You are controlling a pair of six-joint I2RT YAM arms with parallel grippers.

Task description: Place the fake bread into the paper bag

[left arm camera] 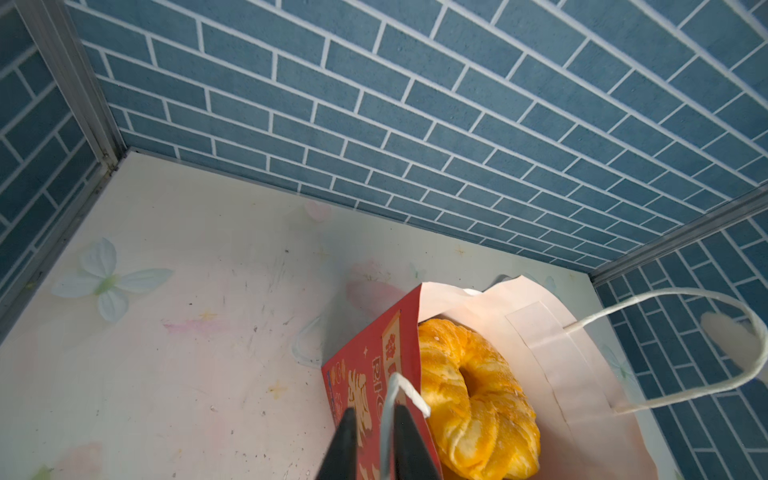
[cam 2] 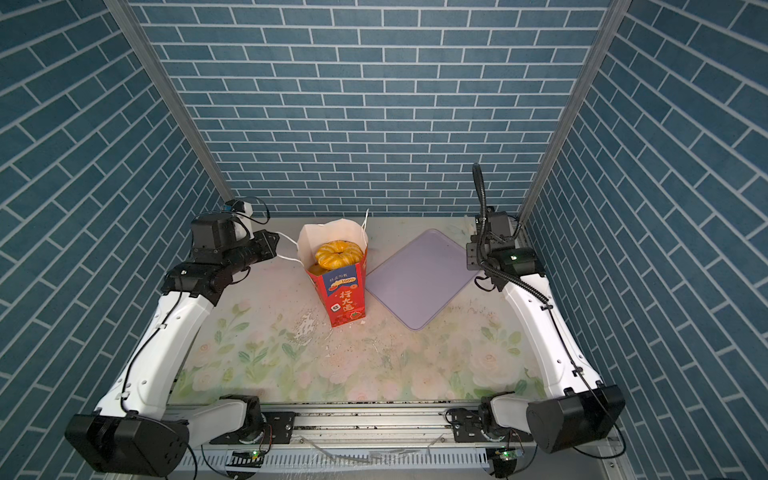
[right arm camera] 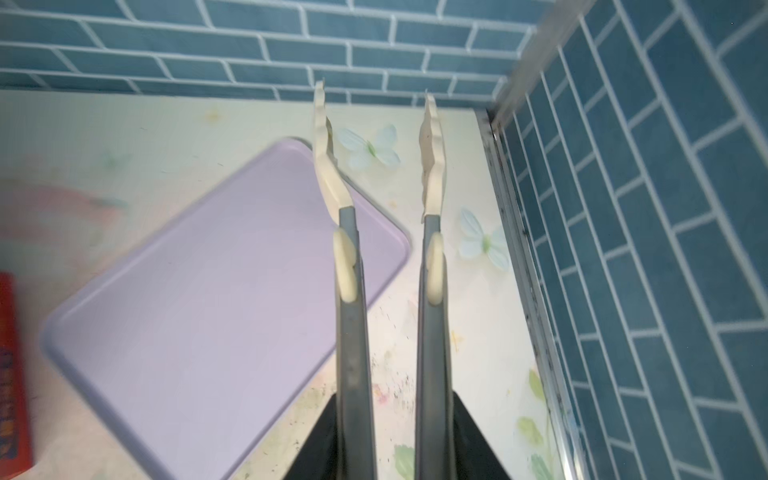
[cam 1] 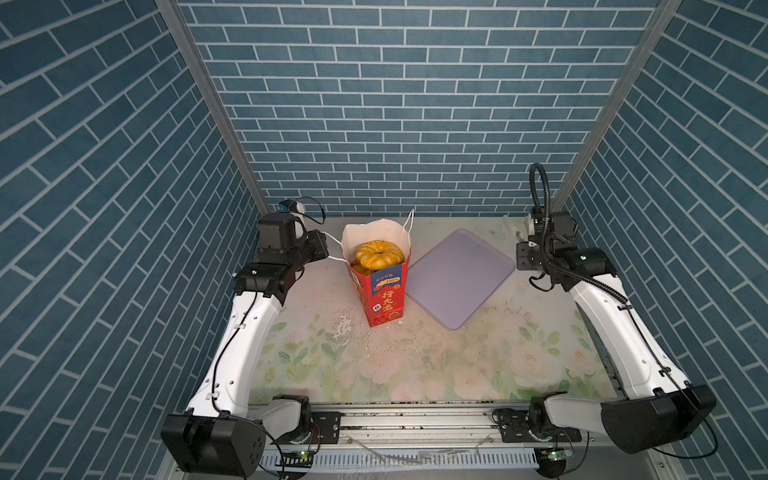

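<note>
Though unclear from above, left claw [left arm camera: 374,413] apart around bag handle [left arm camera: 405,388] (right claw [right arm camera: 395,399] clamped on tongs [right arm camera: 351,332])

Just ahead of my left gripper [left arm camera: 372,415], the paper bag [cam 1: 382,301] reads "100%" on its blue band, big gold characters 行大 beneath; the finer print's too small to read.

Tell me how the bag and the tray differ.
The bag stands upright; the tray lies flat. The bag is red with print; the tray is plain lilac. The bag holds a donut; the tray is bare. Both rest on the table.
</note>
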